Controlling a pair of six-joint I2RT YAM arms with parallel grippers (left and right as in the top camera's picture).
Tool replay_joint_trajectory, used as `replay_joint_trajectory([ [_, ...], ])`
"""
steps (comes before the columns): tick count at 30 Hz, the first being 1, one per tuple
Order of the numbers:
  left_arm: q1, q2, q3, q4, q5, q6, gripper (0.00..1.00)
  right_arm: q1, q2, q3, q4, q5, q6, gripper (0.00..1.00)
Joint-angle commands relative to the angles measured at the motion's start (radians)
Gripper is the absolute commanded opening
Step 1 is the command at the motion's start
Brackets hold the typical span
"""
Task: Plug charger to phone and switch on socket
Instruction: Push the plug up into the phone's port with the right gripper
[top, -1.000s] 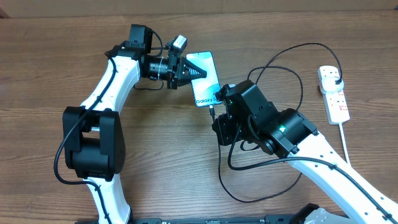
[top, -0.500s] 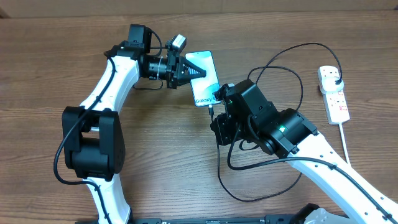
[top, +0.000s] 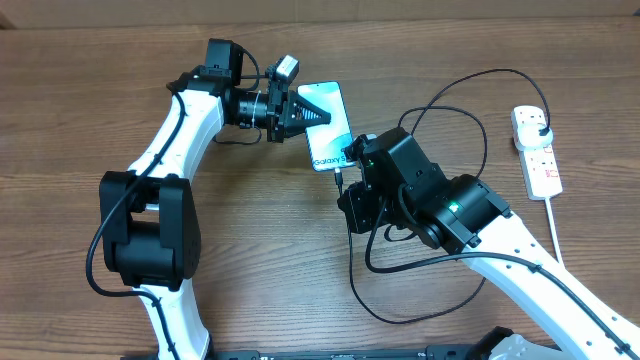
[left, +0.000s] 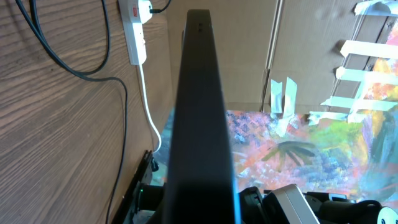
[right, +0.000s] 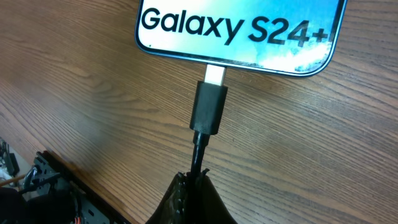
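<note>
Right pincer on charger, at "Galaxy S24+" phone.

left arm comes up off its base on the near left, white link running toward the far side, then the wrist bends so it points sideways toward the middle. left gripper is out level, jaws pinched on the phone. right arm comes in from the near right corner on a diagonal, wrist folded down and aimed back at the left one. right gripper is squeezed tight on the charger cable just behind the connector, little green light lit on its housing
</note>
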Motion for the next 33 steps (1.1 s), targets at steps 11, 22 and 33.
replay_joint_trajectory([
  [11, -0.002, -0.009, 0.021, -0.002, 0.057, -0.024, 0.04, 0.003, -0.001, 0.001, 0.005, -0.007, -0.012, 0.04],
  [22, -0.002, -0.009, 0.021, -0.002, 0.083, -0.024, 0.04, 0.003, 0.000, 0.001, 0.008, -0.008, -0.011, 0.04],
  [33, -0.006, -0.009, 0.021, -0.003, 0.083, 0.011, 0.04, 0.003, -0.001, 0.001, 0.049, -0.008, -0.012, 0.04],
])
